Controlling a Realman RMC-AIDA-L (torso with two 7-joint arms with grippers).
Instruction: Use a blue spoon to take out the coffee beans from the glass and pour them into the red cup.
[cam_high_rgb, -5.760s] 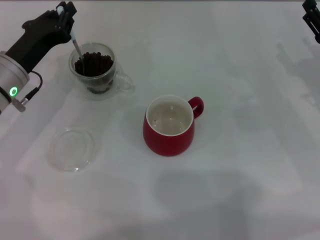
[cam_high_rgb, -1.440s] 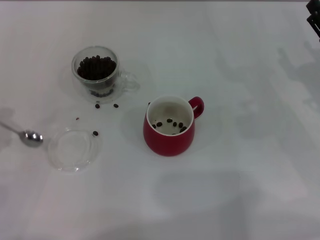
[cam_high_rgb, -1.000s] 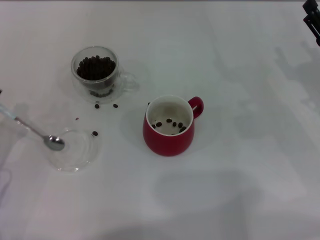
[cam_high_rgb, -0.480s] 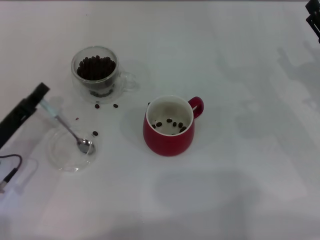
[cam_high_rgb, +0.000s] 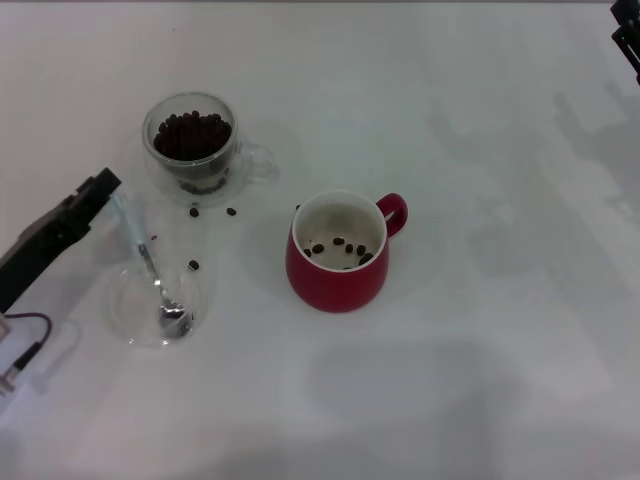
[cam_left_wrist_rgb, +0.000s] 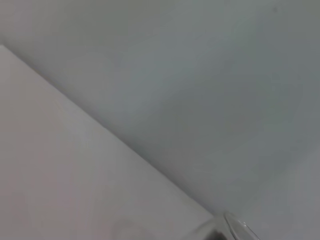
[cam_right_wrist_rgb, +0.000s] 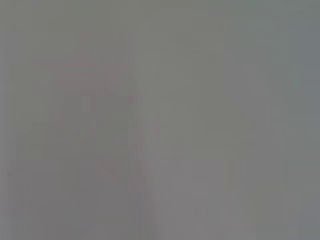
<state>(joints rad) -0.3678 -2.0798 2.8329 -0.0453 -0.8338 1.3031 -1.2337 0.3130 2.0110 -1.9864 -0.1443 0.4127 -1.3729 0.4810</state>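
My left gripper (cam_high_rgb: 104, 188) reaches in from the left edge of the head view, opening at the top of the blue spoon (cam_high_rgb: 130, 225). The spoon slants down and its silver bowl (cam_high_rgb: 173, 319) rests in a flat clear saucer (cam_high_rgb: 116, 303); no beans show in it. Behind the gripper stands the glass (cam_high_rgb: 190, 148), holding many coffee beans (cam_high_rgb: 193, 133). At centre is the red cup (cam_high_rgb: 337, 253), with several beans (cam_high_rgb: 340, 246) on its white bottom. My right gripper (cam_high_rgb: 628, 35) is parked at the far right corner.
A few loose beans (cam_high_rgb: 193, 212) lie on the white table (cam_high_rgb: 480, 300) in front of the glass, and one more bean (cam_high_rgb: 193, 265) lies by the saucer's far rim. Both wrist views show blurred pale surface, the left one also a clear glass rim at its bottom edge.
My left gripper has come toward me with the spoon. The spoon's bowl has moved toward me, out of the glass and onto the saucer. The cup now holds beans.
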